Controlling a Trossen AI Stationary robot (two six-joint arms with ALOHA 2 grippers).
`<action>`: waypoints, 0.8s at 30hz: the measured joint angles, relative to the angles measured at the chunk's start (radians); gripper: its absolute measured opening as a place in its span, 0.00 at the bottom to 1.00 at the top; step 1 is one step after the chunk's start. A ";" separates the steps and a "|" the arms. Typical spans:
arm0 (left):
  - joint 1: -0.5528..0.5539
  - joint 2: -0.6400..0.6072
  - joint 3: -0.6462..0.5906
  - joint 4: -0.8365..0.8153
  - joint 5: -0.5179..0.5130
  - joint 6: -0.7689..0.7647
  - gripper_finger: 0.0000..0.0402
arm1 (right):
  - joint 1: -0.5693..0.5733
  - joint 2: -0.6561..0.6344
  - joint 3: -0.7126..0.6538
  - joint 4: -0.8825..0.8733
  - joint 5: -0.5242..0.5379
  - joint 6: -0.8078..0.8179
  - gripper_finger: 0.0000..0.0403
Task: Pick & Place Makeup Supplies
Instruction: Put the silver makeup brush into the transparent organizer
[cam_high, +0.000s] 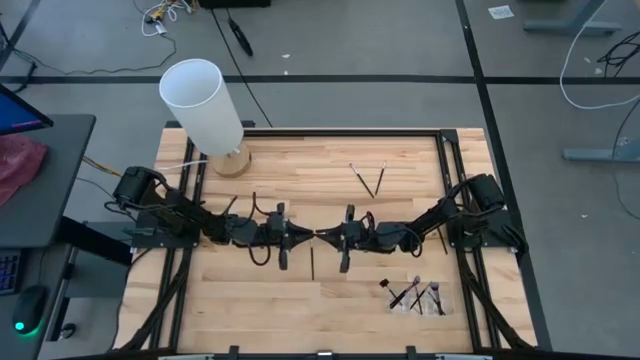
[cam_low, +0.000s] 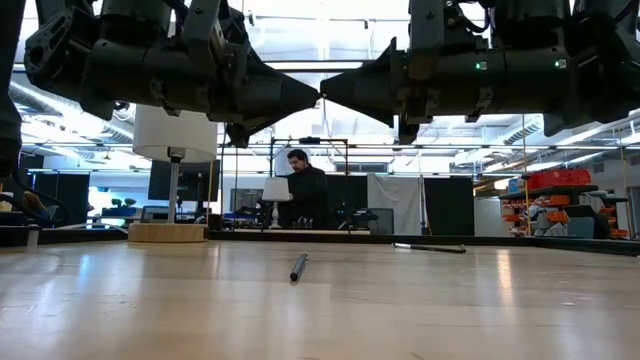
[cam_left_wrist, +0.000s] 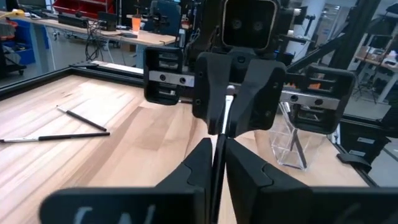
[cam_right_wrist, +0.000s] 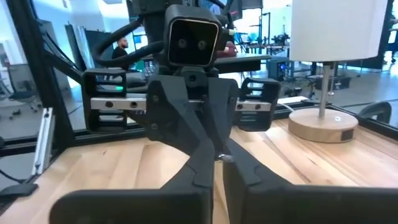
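I've got both grippers, left (cam_high: 306, 236) and right (cam_high: 327, 236), pinched tip-to-tip on one brush (cam_left_wrist: 219, 146), well above the table (cam_high: 300, 180) middle.

The two grippers met tip to tip above the table's (cam_high: 300, 300) middle — the left gripper (cam_high: 305, 236) on the left, the right gripper (cam_high: 328, 236) on the right. One brush (cam_high: 311, 263) lay on the wood just below them. Two brushes (cam_high: 368, 178) lay toward the far edge, right of the lamp (cam_high: 205, 112) at the far-left corner — a cluster of brushes (cam_high: 415, 295) sat near-right.
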 joint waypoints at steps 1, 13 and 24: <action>0.000 0.000 0.000 -0.002 -0.002 0.000 0.11 | 0.000 0.000 0.000 -0.005 0.002 -0.002 0.03; 0.009 0.000 0.001 -0.079 -0.026 0.036 0.47 | 0.049 -0.379 0.007 -0.681 0.128 0.071 0.02; 0.010 0.002 0.001 -0.189 -0.028 -0.031 0.57 | 0.238 -0.711 0.390 -1.879 0.116 0.431 0.02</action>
